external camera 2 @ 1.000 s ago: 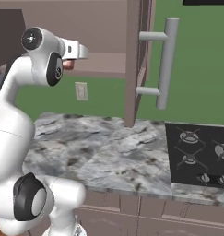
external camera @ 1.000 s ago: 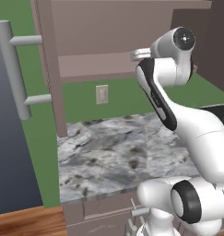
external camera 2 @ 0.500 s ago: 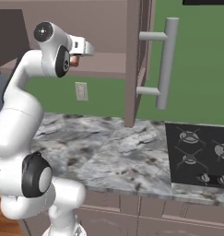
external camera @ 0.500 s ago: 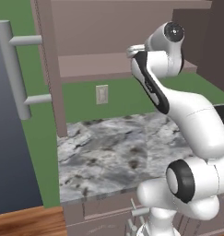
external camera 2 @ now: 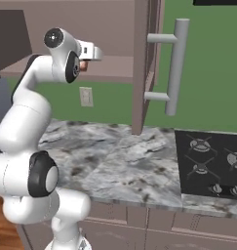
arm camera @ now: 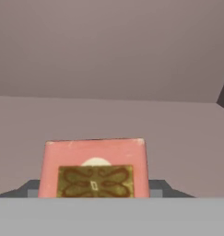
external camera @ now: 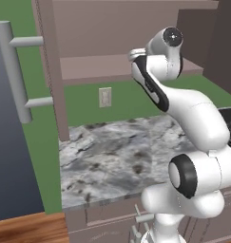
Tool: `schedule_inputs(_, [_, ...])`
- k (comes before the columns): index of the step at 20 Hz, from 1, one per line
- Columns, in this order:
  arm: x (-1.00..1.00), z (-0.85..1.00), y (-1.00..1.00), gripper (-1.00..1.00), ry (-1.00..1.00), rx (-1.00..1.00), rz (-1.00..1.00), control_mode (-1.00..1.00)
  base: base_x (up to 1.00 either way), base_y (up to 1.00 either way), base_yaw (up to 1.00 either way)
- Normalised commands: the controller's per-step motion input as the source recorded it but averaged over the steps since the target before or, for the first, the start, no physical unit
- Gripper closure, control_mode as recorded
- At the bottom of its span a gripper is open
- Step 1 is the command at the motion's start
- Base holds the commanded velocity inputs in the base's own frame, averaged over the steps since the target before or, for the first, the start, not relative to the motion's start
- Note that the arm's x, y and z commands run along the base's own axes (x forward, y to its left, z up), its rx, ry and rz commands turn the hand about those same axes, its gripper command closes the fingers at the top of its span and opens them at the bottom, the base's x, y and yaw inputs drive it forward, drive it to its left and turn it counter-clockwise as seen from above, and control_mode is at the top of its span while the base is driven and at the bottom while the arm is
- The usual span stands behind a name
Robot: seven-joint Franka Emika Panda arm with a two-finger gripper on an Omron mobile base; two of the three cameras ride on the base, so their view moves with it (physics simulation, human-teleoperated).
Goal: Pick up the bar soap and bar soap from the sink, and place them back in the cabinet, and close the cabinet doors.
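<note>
If we let go too near the edge of the cabinet [external camera: 117, 66], the soap [arm camera: 94, 168] our gripper [arm camera: 94, 196] holds could drop

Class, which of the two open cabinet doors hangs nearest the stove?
The right door, edge-on beside the black stove; the left door hangs past the counter's far end.

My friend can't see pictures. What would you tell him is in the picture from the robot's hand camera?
A pinkish-red bar of soap with a tan patterned label sits close up at the bottom, between the robot's dark fingers. Behind it is the plain brown shelf and back wall of the cabinet.
</note>
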Motion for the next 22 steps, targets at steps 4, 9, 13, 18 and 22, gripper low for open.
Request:
schedule_inputs(4, [0.36, -0.12, 0.0, 1.0, 0.0, 0.0, 0.0, -1.0, 0.0, 0.0, 0.0])
schedule_inputs(9, [0.29, -0.03, 0.0, 1.0, 0.01, 0.0, 0.0, -1.0, 0.0, 0.0, 0.0])
schedule_inputs(13, [0.2, 0.0, 0.0, 1.0, 0.06, 0.0, 0.0, -1.0, 0.0, 0.0, 0.0])
schedule_inputs(18, [0.22, -0.04, 0.0, 1.0, 0.05, 0.0, 0.0, -1.0, 0.0, 0.0, 0.0])
schedule_inputs(22, [0.31, -0.06, 0.0, 1.0, 0.01, 0.0, 0.0, -1.0, 0.0, 0.0, 0.0])
